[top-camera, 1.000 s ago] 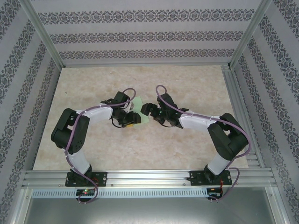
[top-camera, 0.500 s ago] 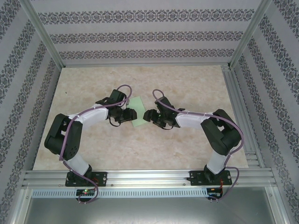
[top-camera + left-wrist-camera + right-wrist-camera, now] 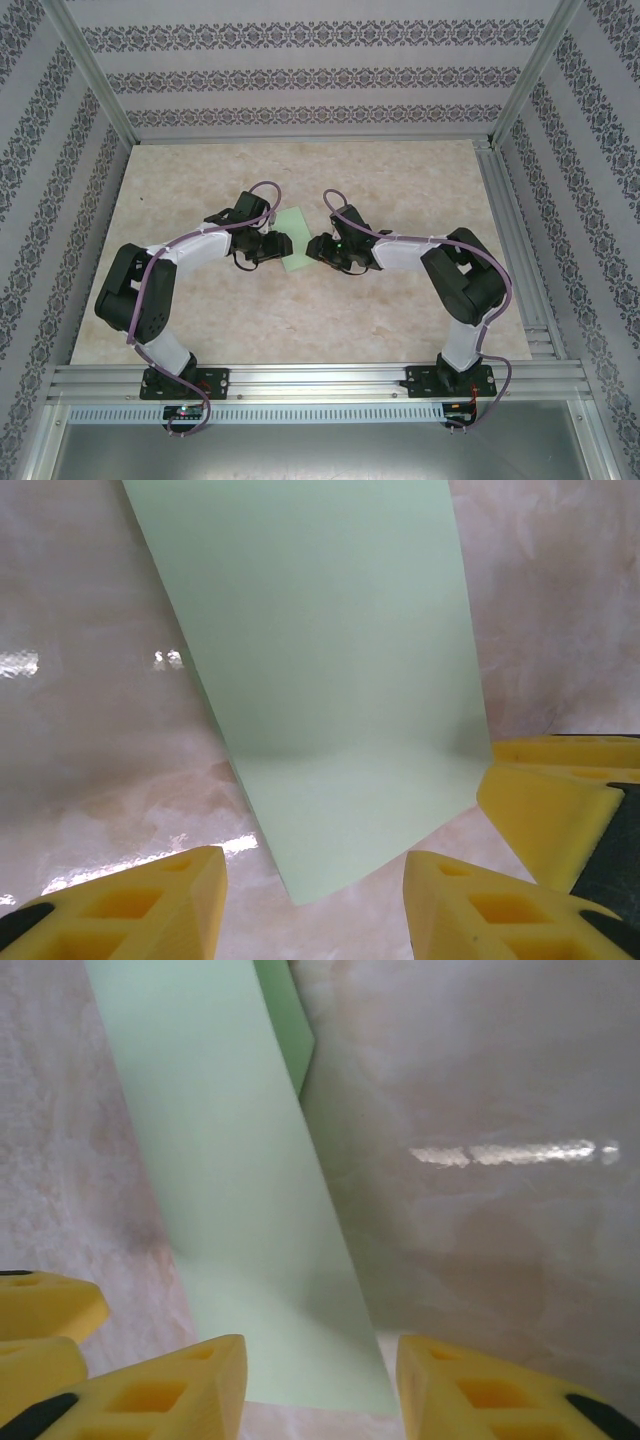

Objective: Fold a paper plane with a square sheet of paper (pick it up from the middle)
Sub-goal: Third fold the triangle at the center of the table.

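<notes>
A pale green sheet of paper [image 3: 295, 238] lies flat on the table between my two grippers, folded into a narrow rectangle. In the left wrist view one corner of the paper [image 3: 330, 710] points into the gap of my open left gripper [image 3: 315, 880], and neither finger touches it. My right gripper [image 3: 320, 1360] is open too, and its fingers straddle the near short edge of the paper [image 3: 230, 1190]. A darker under-layer [image 3: 287, 1020] shows at the far end. From above, the left gripper [image 3: 283, 247] and the right gripper [image 3: 316, 247] face each other across the paper.
The marble-patterned table [image 3: 400, 180] has free room all round the paper. An aluminium frame rail [image 3: 320, 380] runs along the near edge by the arm bases. A yellow finger of the right gripper [image 3: 560, 800] shows at the right of the left wrist view.
The paper still lies flat between the grippers on the table. Both grippers have moved only a little, and the right elbow has swung left.
</notes>
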Action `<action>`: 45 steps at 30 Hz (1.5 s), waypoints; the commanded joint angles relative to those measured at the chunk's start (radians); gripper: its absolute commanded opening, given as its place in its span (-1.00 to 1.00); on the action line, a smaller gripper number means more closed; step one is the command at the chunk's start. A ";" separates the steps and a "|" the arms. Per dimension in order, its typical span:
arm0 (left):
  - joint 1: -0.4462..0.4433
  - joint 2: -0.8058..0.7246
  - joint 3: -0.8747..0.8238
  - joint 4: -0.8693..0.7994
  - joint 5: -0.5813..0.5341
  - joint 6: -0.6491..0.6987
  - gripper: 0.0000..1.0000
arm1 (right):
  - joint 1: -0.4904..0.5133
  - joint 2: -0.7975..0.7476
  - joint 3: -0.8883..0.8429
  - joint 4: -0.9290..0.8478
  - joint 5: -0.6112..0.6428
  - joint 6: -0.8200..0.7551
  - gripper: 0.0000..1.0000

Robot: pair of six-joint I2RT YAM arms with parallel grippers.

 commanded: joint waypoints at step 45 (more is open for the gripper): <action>-0.061 0.165 0.044 0.188 0.041 -0.007 -0.40 | 0.056 -0.231 -0.140 -0.031 0.082 0.054 -0.70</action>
